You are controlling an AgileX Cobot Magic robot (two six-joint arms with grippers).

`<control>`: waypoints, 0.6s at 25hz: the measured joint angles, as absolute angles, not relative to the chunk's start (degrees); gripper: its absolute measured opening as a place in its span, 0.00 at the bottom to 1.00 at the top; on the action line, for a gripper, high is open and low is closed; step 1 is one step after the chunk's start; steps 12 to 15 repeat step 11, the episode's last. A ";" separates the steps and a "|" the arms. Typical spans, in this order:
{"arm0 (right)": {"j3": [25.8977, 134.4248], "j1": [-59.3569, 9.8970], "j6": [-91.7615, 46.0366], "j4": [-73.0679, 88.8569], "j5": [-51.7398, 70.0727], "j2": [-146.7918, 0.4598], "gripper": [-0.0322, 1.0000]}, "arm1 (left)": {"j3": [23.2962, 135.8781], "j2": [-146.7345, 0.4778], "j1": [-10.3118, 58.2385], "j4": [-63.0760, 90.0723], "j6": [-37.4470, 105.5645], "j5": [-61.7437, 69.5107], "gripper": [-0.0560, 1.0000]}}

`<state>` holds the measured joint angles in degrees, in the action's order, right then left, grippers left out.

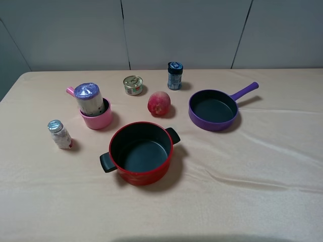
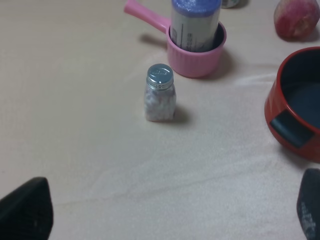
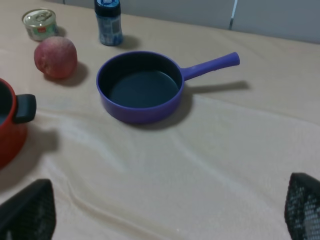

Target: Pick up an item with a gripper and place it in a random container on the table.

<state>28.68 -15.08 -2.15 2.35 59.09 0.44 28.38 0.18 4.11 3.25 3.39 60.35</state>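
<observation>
The cream-white canister [image 1: 89, 100] with a shiny purple top stands upright inside the small pink saucepan [image 1: 98, 120] at the left of the table. In the left wrist view the canister [image 2: 195, 22] sits in the saucepan [image 2: 197, 57], whose pink handle points away from it. My left gripper [image 2: 165, 212] is open and empty, well back from the saucepan, with only its black fingertips [image 2: 27, 212] showing. My right gripper [image 3: 165, 212] is open and empty, its fingertips [image 3: 30, 212] showing. Neither arm shows in the exterior high view.
A small foil-capped white bottle [image 1: 59, 134] stands left of the red two-handled pot [image 1: 141, 152]. A purple pan [image 1: 214, 109] is at the right. A red apple [image 1: 159, 103], a tin can [image 1: 133, 85] and a dark blue-lidded jar [image 1: 174, 75] lie behind.
</observation>
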 joint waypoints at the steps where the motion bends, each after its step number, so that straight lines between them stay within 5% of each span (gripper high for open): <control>1: 28.68 -15.08 -2.10 2.35 59.09 0.44 0.70 | 28.38 0.18 4.11 3.25 3.39 60.35 0.99; 15: 28.68 -15.08 -1.92 2.35 59.09 0.44 0.70 | 28.38 0.18 4.11 3.25 3.39 60.35 0.99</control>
